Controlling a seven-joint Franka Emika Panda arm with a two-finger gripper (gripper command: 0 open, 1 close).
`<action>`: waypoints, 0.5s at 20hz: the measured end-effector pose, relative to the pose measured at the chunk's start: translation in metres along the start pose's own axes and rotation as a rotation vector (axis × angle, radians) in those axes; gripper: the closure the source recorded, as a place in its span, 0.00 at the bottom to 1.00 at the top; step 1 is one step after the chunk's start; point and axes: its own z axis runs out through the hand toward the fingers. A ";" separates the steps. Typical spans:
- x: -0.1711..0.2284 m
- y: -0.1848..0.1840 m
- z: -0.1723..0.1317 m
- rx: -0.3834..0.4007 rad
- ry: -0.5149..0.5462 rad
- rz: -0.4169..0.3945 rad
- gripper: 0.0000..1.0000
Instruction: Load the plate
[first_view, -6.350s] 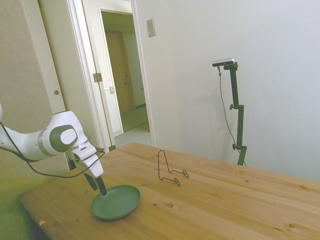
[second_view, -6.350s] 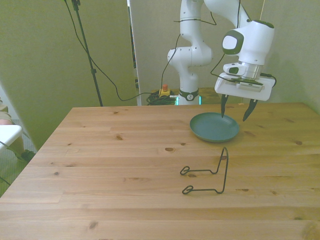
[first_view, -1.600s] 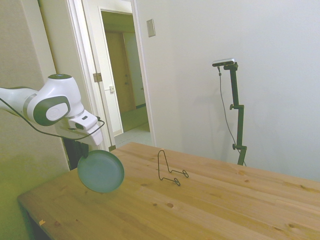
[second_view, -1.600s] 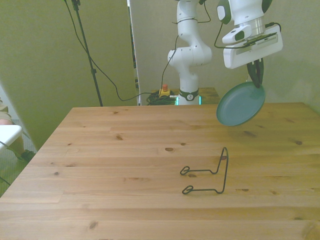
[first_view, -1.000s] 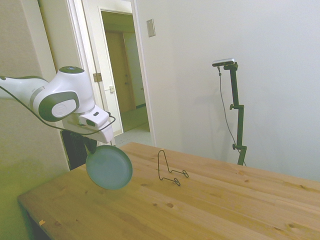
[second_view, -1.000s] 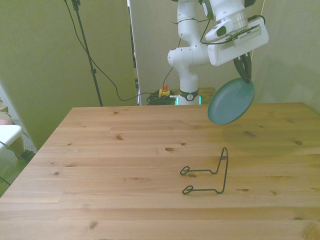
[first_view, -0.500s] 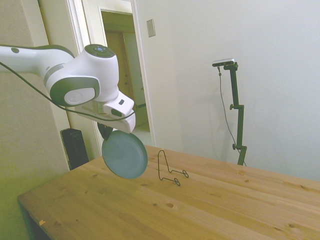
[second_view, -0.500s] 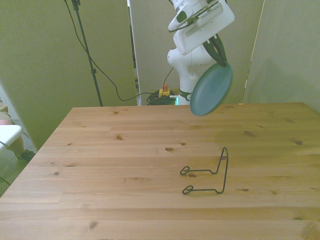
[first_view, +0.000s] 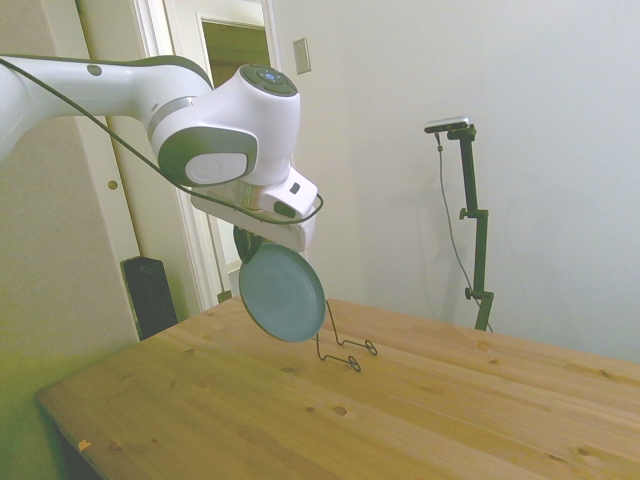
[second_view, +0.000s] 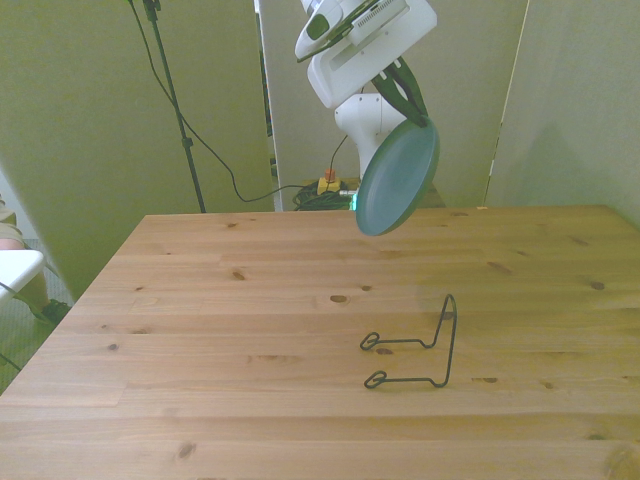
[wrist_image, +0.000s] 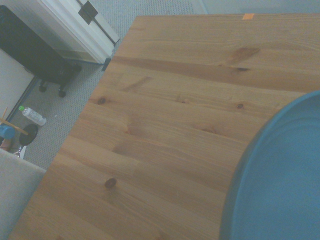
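The pincer (second_view: 418, 118) is clamped on the top edge of the green plate (second_view: 398, 178), so the plate hangs tilted in the air, high above the wooden bench (second_view: 250, 340) and not touching it. The front view shows the black wire stand (second_view: 415, 348) well apart from the plate, but in the side view the plate (first_view: 281, 293) seems to sit just in front of the stand (first_view: 340, 342). The wrist view shows only a curved piece of the plate (wrist_image: 280, 180) over the bench (wrist_image: 165, 125), and a gray floor (wrist_image: 65, 112) with a small bottle (wrist_image: 32, 115) past the bench's edge.
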 end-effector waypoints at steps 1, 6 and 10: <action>0.000 -0.001 -0.001 0.001 0.000 0.000 1.00; 0.015 0.002 -0.018 0.041 -0.023 0.017 1.00; 0.043 0.016 -0.041 0.099 -0.027 0.018 1.00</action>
